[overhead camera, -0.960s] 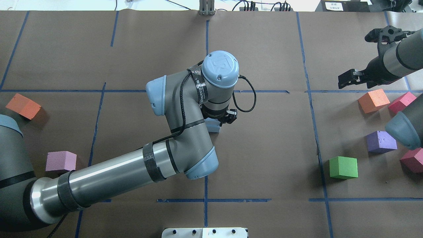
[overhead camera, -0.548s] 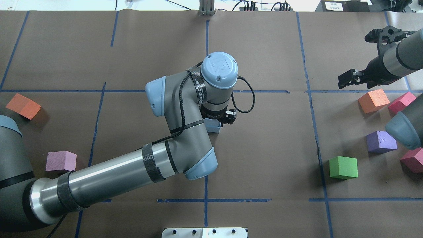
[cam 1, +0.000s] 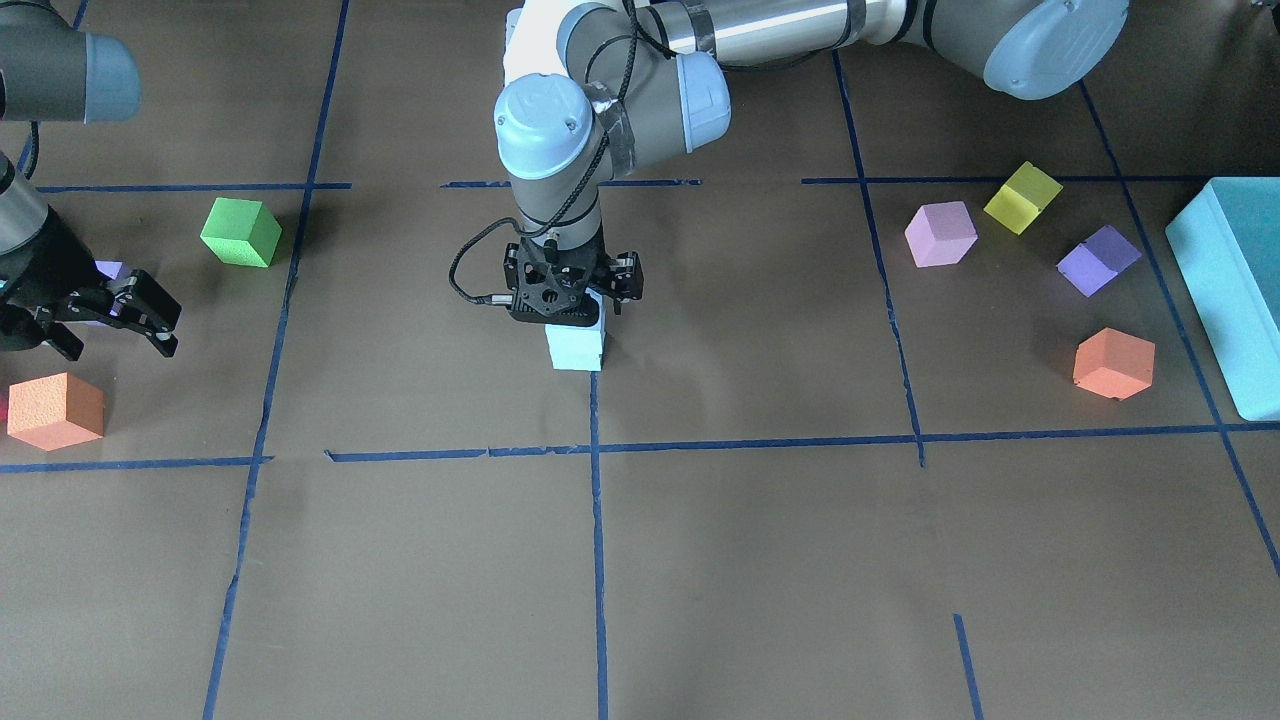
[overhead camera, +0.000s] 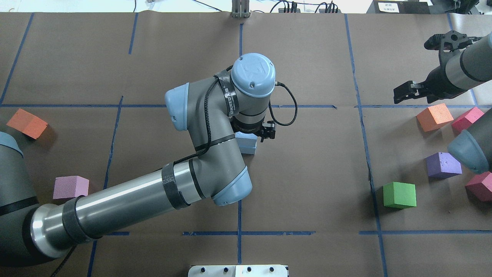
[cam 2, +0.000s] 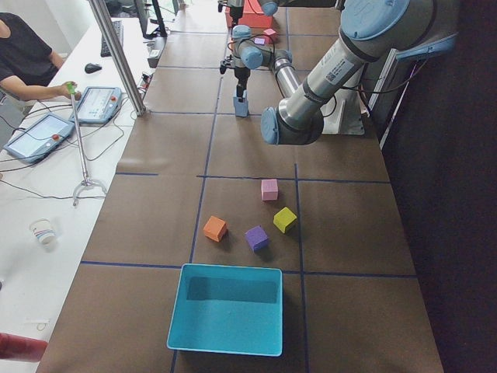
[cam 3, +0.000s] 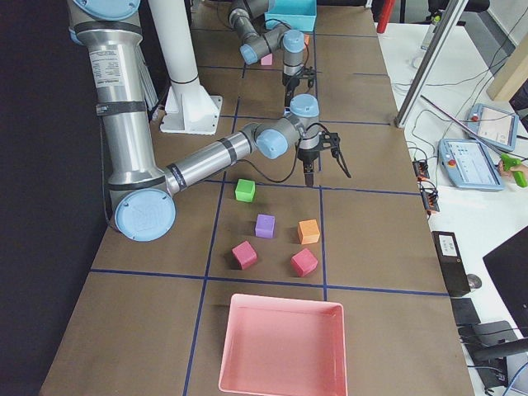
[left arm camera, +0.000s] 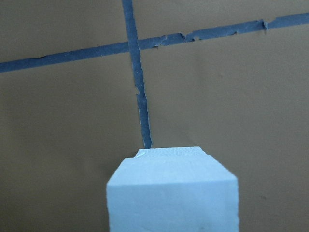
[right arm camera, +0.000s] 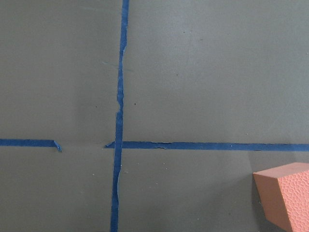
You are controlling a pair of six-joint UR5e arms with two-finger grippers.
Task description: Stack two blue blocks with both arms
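The brown counter (cam 1: 760, 560) is crossed by blue tape lines (cam 1: 596, 560). On it sit a green cube (cam 1: 240, 232), two orange cubes (cam 1: 55, 410) (cam 1: 1113, 363), a lilac cube (cam 1: 940, 233), a yellow cube (cam 1: 1022, 197), two purple cubes and two magenta cubes. A turquoise box (cam 1: 1235, 290) stands at one end, a pink tray (cam 3: 285, 300) at the other.

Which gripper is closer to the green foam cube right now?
Right. The right gripper hangs open at the same end of the table as the green foam cube; the left gripper is much farther off, mid-table, over a pale blue foam block.
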